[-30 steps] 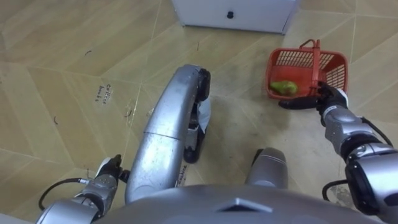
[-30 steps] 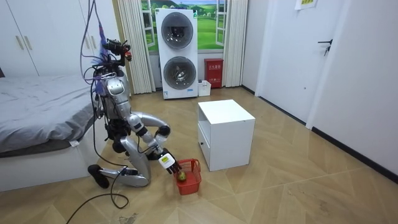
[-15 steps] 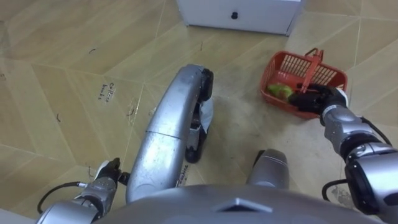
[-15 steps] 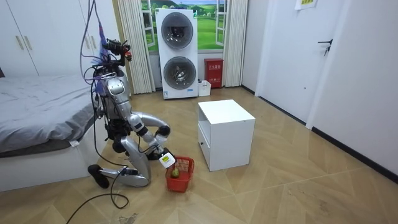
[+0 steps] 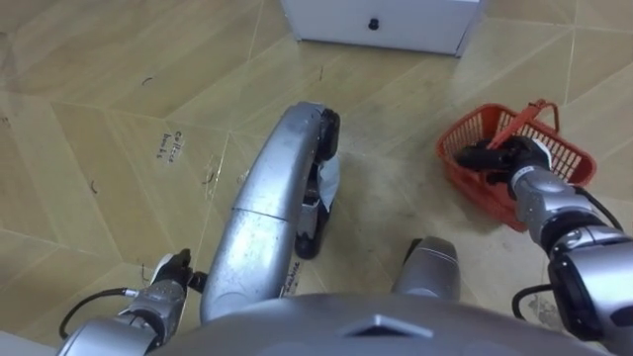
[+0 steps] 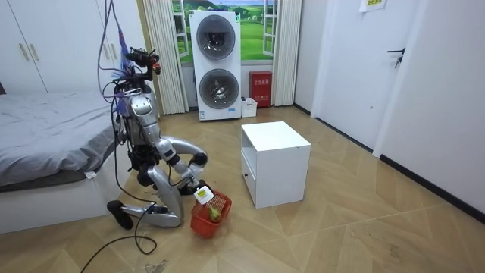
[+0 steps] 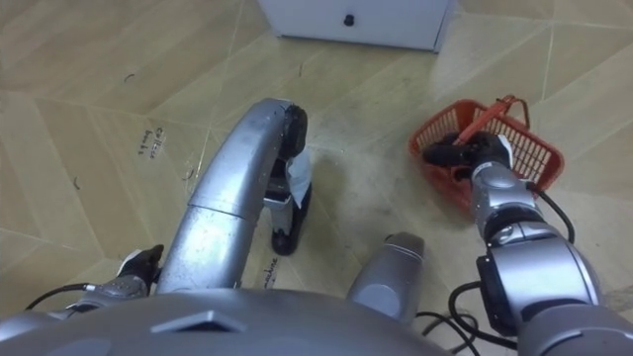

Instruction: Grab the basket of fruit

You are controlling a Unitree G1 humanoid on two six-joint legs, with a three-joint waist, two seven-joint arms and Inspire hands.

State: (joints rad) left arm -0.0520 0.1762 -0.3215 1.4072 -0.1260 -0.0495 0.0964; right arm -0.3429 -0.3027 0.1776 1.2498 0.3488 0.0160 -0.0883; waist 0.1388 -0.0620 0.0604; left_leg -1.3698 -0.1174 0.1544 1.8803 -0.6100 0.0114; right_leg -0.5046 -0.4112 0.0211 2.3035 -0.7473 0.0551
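At the lower left of the eye views the left hand (image 5: 170, 269) hangs low over the wooden floor (image 5: 89, 89); too little of it shows to tell how its fingers stand. Further along, at the top edge, is the front of a white cabinet (image 5: 396, 25) with a small dark knob (image 5: 369, 24). To the right of that, near the cabinet but apart from it, lies the red basket (image 5: 559, 163), tipped to one side, with its handle (image 5: 526, 114) sticking up and away from the robot. The right hand (image 5: 512, 158) is in the basket's mouth at the foot of the handle, dark fingers curled and gripping it.

In the room view a bed (image 6: 45, 140) fills the left side, and the robot kneels on the floor just beside it. The basket (image 6: 203, 224) hangs tilted from the right hand (image 6: 202, 195) in front of the robot's knees, a green fruit (image 6: 215, 214) lying inside — whether its lower edge touches the floor I cannot tell. The cabinet (image 6: 274, 163) stands to the basket's right, with two stacked washing machines (image 6: 220, 64) at the wall behind.
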